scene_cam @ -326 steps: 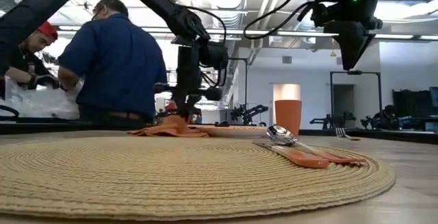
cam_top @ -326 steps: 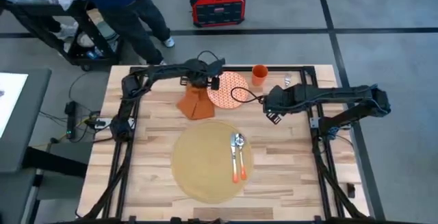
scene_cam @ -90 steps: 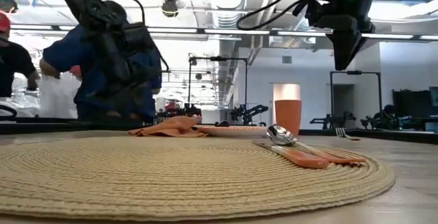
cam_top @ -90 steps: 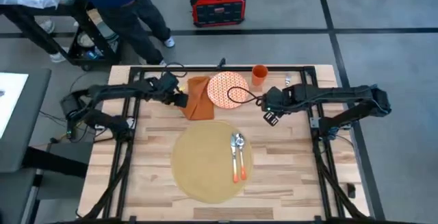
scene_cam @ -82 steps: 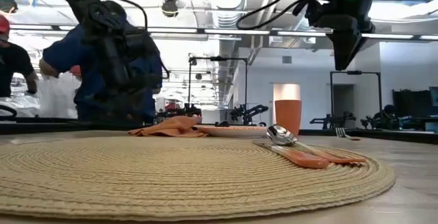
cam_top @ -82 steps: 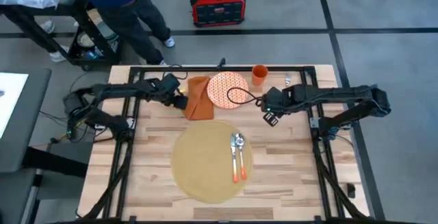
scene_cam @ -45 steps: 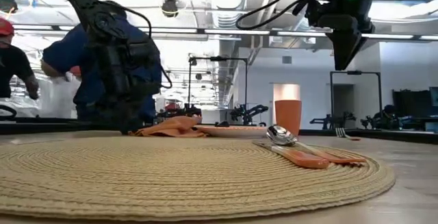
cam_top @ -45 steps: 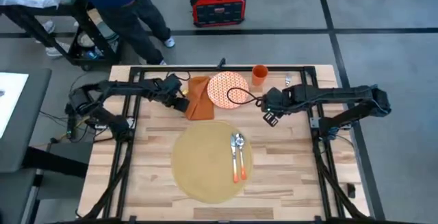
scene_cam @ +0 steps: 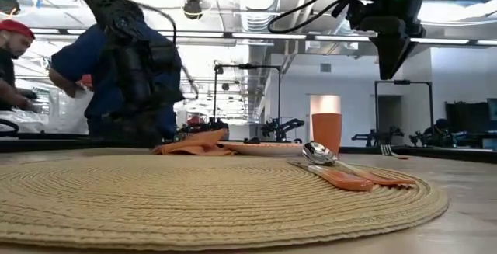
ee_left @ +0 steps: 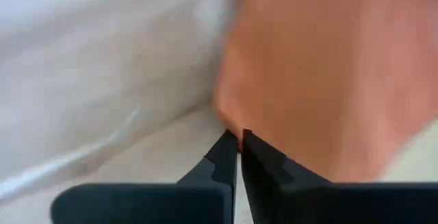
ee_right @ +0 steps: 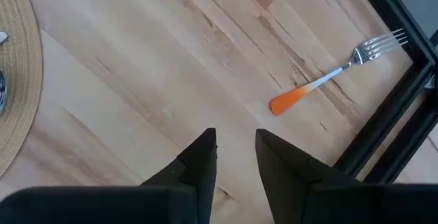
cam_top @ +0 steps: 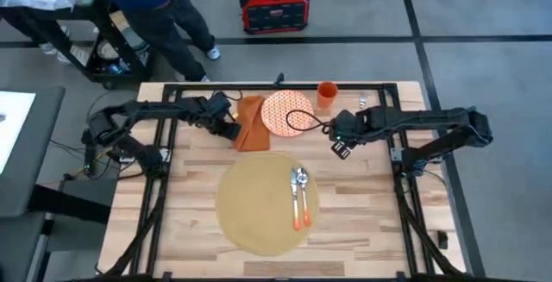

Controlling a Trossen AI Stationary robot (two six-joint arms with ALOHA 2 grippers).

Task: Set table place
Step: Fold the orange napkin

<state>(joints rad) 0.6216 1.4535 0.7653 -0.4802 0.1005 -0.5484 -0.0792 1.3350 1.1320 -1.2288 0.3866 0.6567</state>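
Left tool (ee_left: 239, 144) pinched shut on the near-left corner of the rust-orange napkin (cam_top: 248, 121), low over the desk (cam_top: 190, 187). Right tool (ee_right: 235, 157) slightly spread, empty, hovering right of the patterned plate (cam_top: 287, 112), fork (ee_right: 335, 73) beyond it. Risk: thin corner grip slipping, or cloth dragging and nudging the plate. Left arm stretched out flat from the far left. Tan placemat (cam_top: 250, 204) centre-near, carrying spoon (cam_top: 299, 178) and knife.
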